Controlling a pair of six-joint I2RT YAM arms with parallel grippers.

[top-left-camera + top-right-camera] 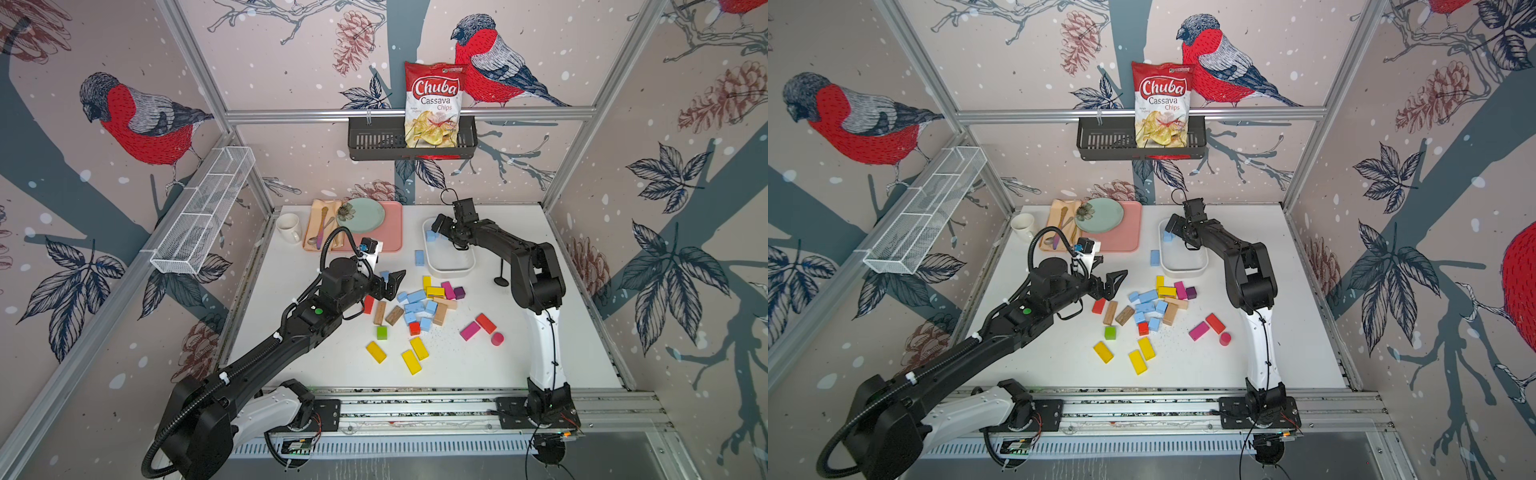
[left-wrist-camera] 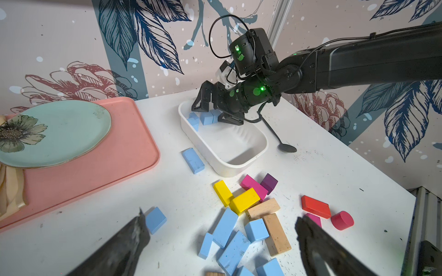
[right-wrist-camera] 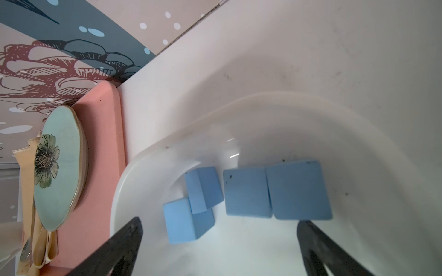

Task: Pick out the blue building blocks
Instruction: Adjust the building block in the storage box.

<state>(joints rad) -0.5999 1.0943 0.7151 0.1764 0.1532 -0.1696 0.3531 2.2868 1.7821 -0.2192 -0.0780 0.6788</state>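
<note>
Walls (image 1: 291,62) with red birds stand around a white table (image 1: 457,365). The left claw (image 2: 220,216) is wide open, and loose blue building blocks (image 2: 224,227) lie well below and ahead of it. The right claw (image 3: 218,221) is open too, above a white tub (image 3: 134,172). Only the right wrist view shows four blue blocks in there.

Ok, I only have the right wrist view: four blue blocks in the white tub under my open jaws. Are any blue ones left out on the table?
Observer: Yes, a cluster of blue blocks lies in the middle of the table, mixed with other colours.
Operator: Any nearer the tub?
Observer: One blue bar lies on the table close beside the white tub, outside it.
Operator: Where's the left gripper?
Observer: The left gripper is open and empty, well above the table.
</note>
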